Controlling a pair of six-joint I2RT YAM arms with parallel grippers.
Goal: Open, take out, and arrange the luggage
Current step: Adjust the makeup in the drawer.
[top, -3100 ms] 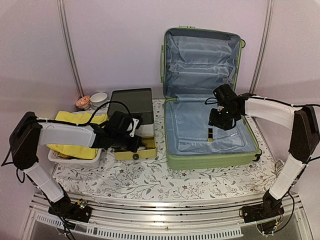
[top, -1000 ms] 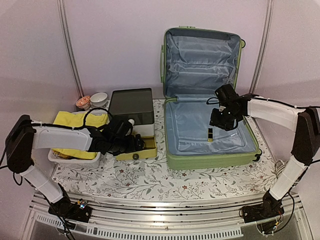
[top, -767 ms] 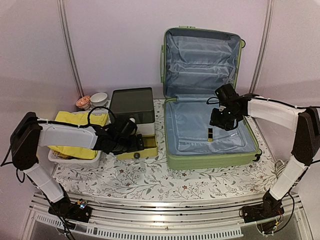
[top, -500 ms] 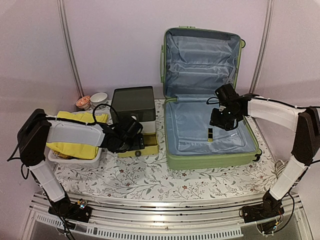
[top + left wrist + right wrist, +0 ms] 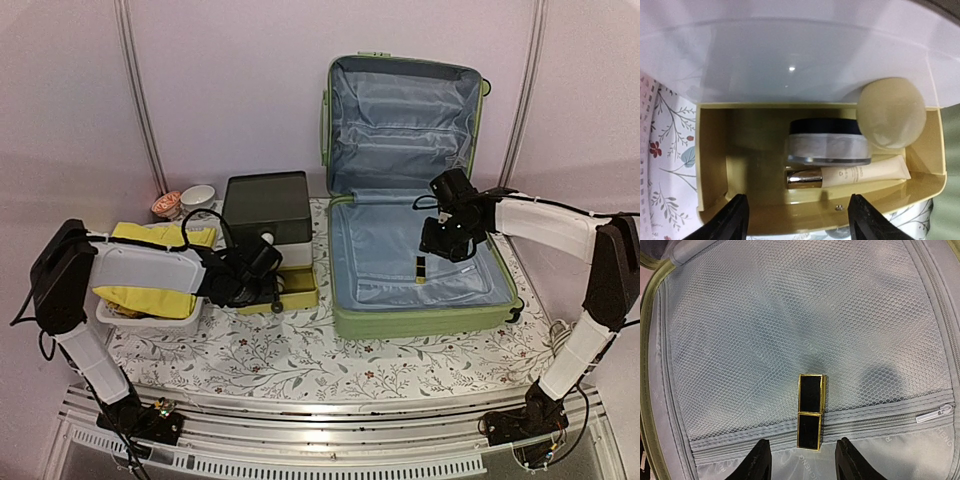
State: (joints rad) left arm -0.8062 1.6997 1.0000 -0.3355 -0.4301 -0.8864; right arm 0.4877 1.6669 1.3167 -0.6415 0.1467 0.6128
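The left arm (image 5: 140,268), at the lower left of the top view, and the right arm (image 5: 540,222), at its right side, are built alike: smooth white link covers between bulky black joint housings, with thin black cables looping along them. Their black bases (image 5: 150,420) show small coloured wires. In the wrist views, matte black fingers (image 5: 734,222) rise from the bottom edge.

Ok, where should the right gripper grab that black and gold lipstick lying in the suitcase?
Pinch the lipstick across its two long sides, near the middle seam, coming straight down. It lies flat on the mesh lining of the luggage, and the open right gripper lines up across its width.
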